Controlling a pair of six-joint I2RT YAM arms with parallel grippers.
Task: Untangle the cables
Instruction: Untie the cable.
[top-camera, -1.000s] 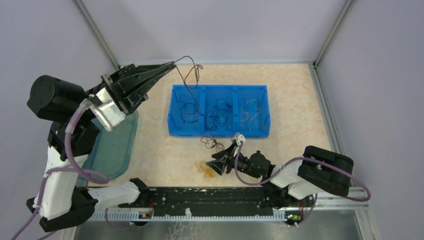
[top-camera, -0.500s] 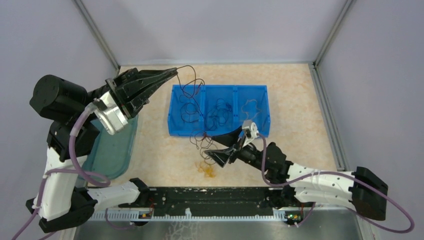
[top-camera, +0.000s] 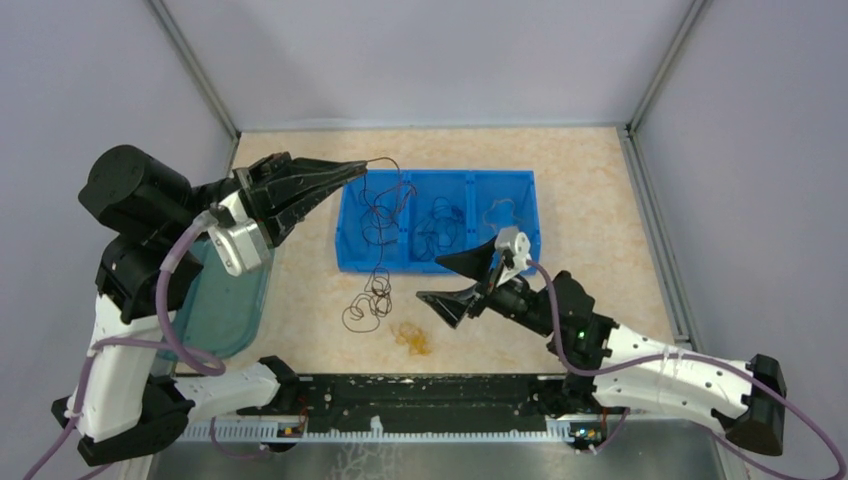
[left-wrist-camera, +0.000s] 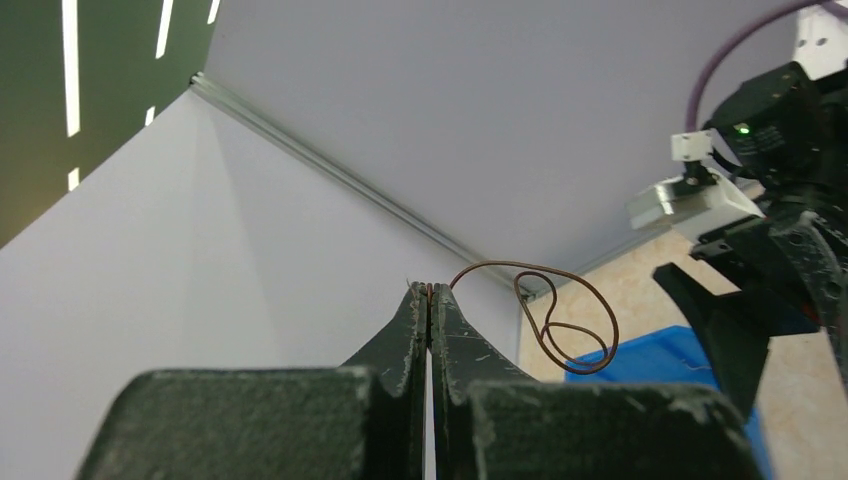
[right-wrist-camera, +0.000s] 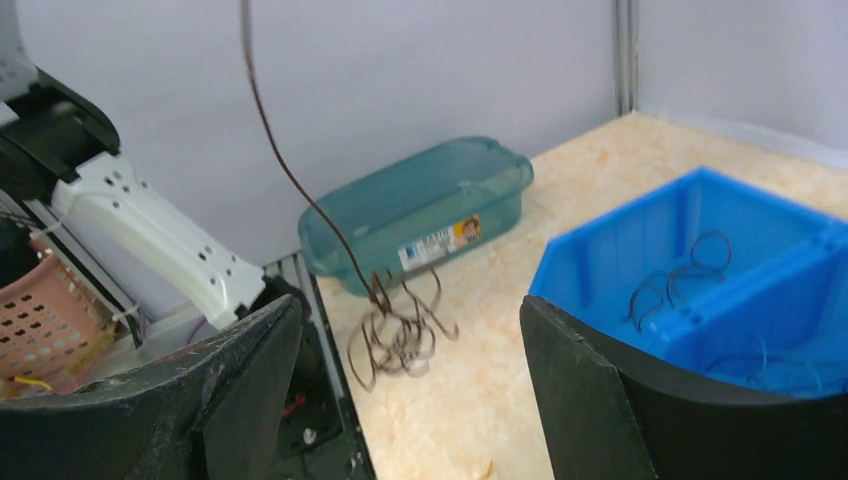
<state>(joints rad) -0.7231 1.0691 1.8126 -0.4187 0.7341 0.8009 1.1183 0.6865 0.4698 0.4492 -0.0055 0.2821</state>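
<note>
Cable in hand: one thin dark brown cable (top-camera: 380, 200), pinched at its top end, hangs down across the left compartment of the bin and over its front wall.
Lower end: the same cable finishes in a clump of curly loops (top-camera: 368, 300) dangling above the table, just in front of the bin's near left corner.
Other cables: dark wires (top-camera: 440, 228) sit in the middle compartment and a paler wire (top-camera: 500, 215) in the right one. Loops in the left compartment are hard to tell from the hanging cable.
Left gripper (top-camera: 358, 168): jaws are pressed together on the cable's top end. It is raised near the bin's far left corner, tips pointing right.
Right gripper (top-camera: 432, 279): jaws are spread wide and hold nothing. It hovers by the bin's front wall, tips pointing left, apart from the clump.
Bin: blue bin (top-camera: 355, 258) with three compartments in a row, mid-table.
Tub: translucent teal container (top-camera: 225, 300) at the table's left edge, partly under the left arm.
Table: beige mottled table (top-camera: 600, 200) with a small tangle of thin yellow cable near the clump.
</note>
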